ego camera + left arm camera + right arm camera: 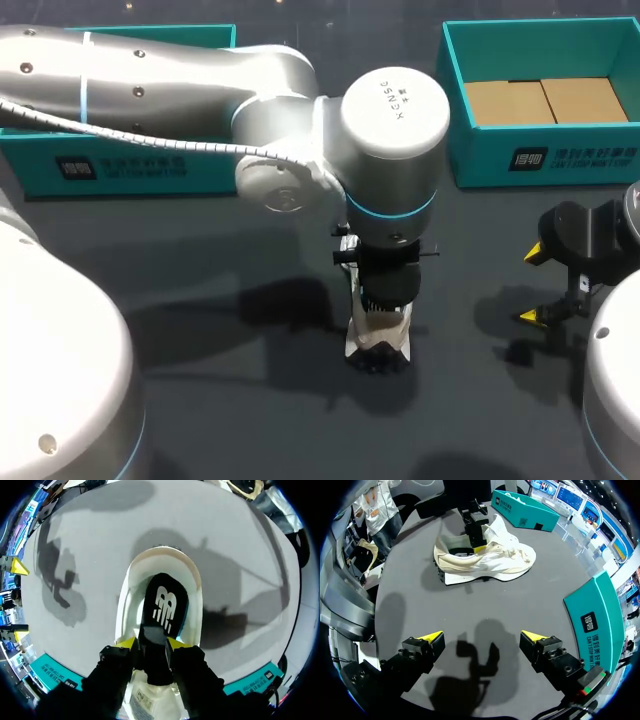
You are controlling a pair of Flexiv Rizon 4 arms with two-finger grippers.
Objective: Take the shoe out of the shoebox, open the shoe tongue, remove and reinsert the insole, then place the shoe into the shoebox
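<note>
A cream shoe [380, 342] [490, 560] stands on the dark table near the middle. My left gripper [151, 642] comes straight down into its opening. Its fingers stand a little apart, and the middle of the black insole [165, 605] with a white logo lies between them, inside the shoe [129, 595]. In the right wrist view the left gripper [474, 542] shows at the shoe's heel opening. My right gripper [532, 285] [482, 639] hovers open over bare table to the right of the shoe, holding nothing.
A teal shoebox [545, 160] with brown cardboard inside stands at the back right. Another teal box [130, 165] sits at the back left, partly behind my left arm. Bare table lies between the shoe and the right gripper.
</note>
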